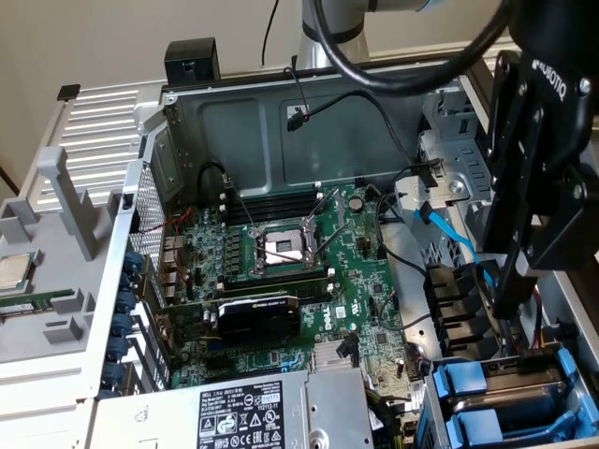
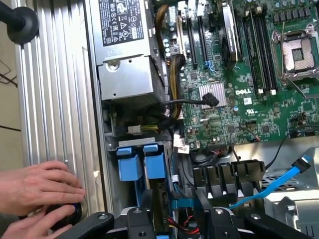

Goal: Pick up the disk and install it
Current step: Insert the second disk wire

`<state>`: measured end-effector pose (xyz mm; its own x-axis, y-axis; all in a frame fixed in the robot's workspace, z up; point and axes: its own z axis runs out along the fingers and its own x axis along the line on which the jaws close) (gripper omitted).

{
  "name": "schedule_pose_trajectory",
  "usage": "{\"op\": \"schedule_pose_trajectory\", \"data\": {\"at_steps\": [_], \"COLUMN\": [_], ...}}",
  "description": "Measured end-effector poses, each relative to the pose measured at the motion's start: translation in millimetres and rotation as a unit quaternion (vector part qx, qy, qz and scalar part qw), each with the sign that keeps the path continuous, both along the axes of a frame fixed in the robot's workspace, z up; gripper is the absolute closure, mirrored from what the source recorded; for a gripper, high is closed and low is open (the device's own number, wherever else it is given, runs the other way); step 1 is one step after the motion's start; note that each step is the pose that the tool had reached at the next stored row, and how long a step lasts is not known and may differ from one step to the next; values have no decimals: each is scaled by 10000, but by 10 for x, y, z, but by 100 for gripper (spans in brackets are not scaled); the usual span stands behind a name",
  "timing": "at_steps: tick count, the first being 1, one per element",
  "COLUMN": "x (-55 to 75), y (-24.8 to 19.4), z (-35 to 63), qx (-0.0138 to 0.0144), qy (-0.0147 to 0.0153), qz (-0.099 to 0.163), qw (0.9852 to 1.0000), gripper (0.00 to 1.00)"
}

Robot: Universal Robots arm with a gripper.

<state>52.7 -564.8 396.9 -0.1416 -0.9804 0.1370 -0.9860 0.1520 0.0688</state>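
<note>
Evidently the gripper (image 1: 510, 292) (image 2: 174, 215) hangs over the drive bay (image 1: 432, 412) at the exterior view's lower right, its fingers (image 2: 144, 211) spread with only cables and a dark slot in the gap, pinching nothing. Two blue frames (image 2: 142, 162) stand side by side in that bay just below it; the disk (image 1: 510, 404) shows as silver metal between them, apart from the fingers. A hand (image 2: 40, 186) rests on the case's ribbed edge (image 2: 55, 99).
</note>
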Motion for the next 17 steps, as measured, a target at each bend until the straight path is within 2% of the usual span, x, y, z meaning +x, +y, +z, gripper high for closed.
{"op": "schedule_pose_trajectory", "data": {"at_steps": [5, 7, 8, 10, 14, 17], "x": [83, 83, 83, 82, 83, 83], "y": [13, 13, 13, 13, 13, 13], "z": [-52, -63, -70, -86, -101, -120], "qx": [-1, -5, -6, -11, -38, -112], "qy": [19, 74, 91, 98, 97, 92], "qz": [-49, -130, -180, -293, -343, -370], "qw": [10000, 9999, 9998, 9995, 9994, 9992], "gripper": [55, 55, 55, 55, 55, 55]}}
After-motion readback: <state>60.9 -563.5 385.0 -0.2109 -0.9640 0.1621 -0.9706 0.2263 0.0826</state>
